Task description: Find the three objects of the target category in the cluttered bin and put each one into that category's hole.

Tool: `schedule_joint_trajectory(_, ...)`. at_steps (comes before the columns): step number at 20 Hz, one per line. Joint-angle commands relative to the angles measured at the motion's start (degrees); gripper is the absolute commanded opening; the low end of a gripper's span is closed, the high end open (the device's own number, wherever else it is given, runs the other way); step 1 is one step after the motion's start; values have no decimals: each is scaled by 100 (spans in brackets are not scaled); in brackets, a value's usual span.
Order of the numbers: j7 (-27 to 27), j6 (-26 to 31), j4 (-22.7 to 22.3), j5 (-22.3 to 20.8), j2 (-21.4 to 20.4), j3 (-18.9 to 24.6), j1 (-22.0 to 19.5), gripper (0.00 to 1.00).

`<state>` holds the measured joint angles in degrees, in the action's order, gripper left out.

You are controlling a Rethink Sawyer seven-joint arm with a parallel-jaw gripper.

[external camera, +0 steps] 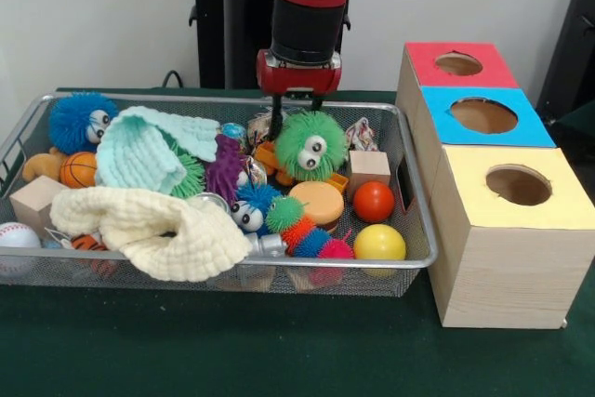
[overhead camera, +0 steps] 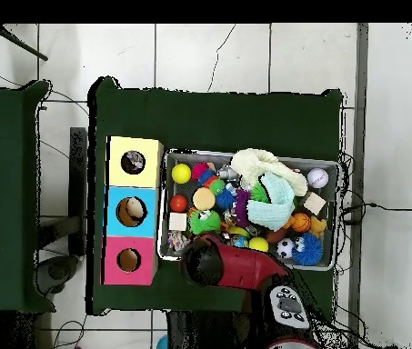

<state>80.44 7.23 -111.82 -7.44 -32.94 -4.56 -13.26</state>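
The wire mesh bin (external camera: 414,262) is full of toys. My gripper (external camera: 296,109) is low over the bin's far edge, just behind a green fuzzy ball with eyes (external camera: 310,146). Its fingers stand apart and hold nothing. One crinkly printed wrapper wad (external camera: 361,134) lies to the right of the green ball in the far right corner. Another bit of wrapper (external camera: 259,124) shows just left of the gripper. In the overhead view the arm (overhead camera: 216,264) covers the gripper; a wrapper wad (overhead camera: 175,241) lies in the bin (overhead camera: 246,154) corner nearest the boxes.
Three wooden boxes with holes stand right of the bin: red-topped (external camera: 458,64), blue-topped (external camera: 483,115), yellow-topped (external camera: 518,185). Cream cloth (external camera: 149,225), mint cloth (external camera: 149,151), spiky balls, wooden blocks (external camera: 369,167), red ball (external camera: 374,201) and yellow ball (external camera: 379,243) crowd the bin.
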Motion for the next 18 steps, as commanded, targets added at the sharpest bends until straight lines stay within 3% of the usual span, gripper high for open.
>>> schedule_joint_trajectory(1, 760, 644, -64, 49, -76, 278, -291, 100)
schedule_joint_trajectory(10, 815, 1268, -131, 197, -418, 317, -155, 100)
schedule_joint_trajectory(18, 1209, 2372, -583, 1054, -896, 824, -336, 100)
